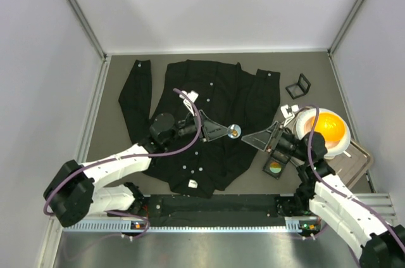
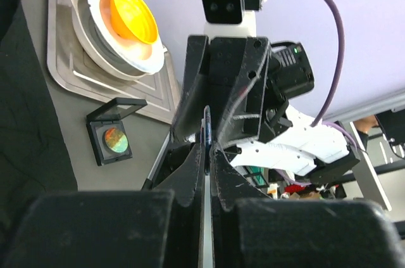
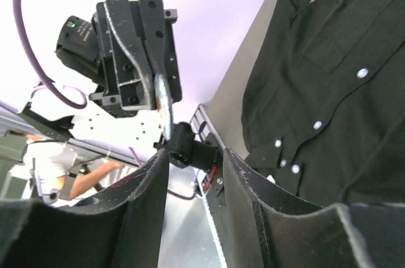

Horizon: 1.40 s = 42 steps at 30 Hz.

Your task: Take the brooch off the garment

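The black garment (image 1: 209,100) lies spread flat on the table, with white buttons and a white tag (image 1: 192,185) near its hem. My left gripper (image 1: 226,132) is shut on the small round silvery brooch (image 1: 235,132) and holds it above the shirt's right side. In the left wrist view the gripper (image 2: 207,154) pinches the brooch (image 2: 206,130) edge-on. My right gripper (image 1: 248,139) is open and empty, pointing at the brooch from the right. In the right wrist view (image 3: 195,157) the brooch (image 3: 164,104) hangs just beyond its fingers, with the shirt (image 3: 329,78) to the right.
A steel tray (image 1: 361,160) at the right holds a white bowl with an orange bowl (image 1: 329,127) inside. A small black box with an iridescent disc (image 1: 274,167) lies by the right arm. Another open black box (image 1: 299,86) sits behind it. Walls enclose the table.
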### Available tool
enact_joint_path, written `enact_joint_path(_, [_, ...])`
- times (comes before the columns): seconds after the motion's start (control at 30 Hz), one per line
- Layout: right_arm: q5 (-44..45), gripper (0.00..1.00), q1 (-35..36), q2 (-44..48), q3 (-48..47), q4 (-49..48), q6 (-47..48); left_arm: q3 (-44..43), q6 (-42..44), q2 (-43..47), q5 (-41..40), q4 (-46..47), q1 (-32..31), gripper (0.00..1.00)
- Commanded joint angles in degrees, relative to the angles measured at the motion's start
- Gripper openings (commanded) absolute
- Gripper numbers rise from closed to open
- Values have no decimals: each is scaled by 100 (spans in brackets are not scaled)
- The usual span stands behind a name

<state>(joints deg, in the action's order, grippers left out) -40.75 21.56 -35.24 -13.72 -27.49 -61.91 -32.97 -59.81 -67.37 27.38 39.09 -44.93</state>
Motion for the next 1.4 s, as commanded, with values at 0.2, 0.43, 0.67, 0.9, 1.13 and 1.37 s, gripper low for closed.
enact_joint_path(0.2, [1886,39,981,-87,247,-1760,-770,317,-610,-47,-549,1363,-16,0])
enact_joint_path(0.43, [2194,35,1122,-246,255,-1980,-779,309,-769,-259,-724,1874,-165,0])
enact_joint_path(0.67, [2378,31,1271,-387,229,-2112,-796,230,-751,-382,-944,2041,-306,0])
enact_joint_path(0.9, [2528,28,1430,-378,273,-2173,-805,212,-725,-434,-1164,2085,-394,0])
enact_joint_path(1.13, [2643,25,1535,-352,317,-2200,-796,151,-690,-496,-1305,2146,-412,0])
enact_joint_path(1.37, [2722,20,1535,-272,335,-2147,-761,116,-663,-513,-1261,2102,-412,0])
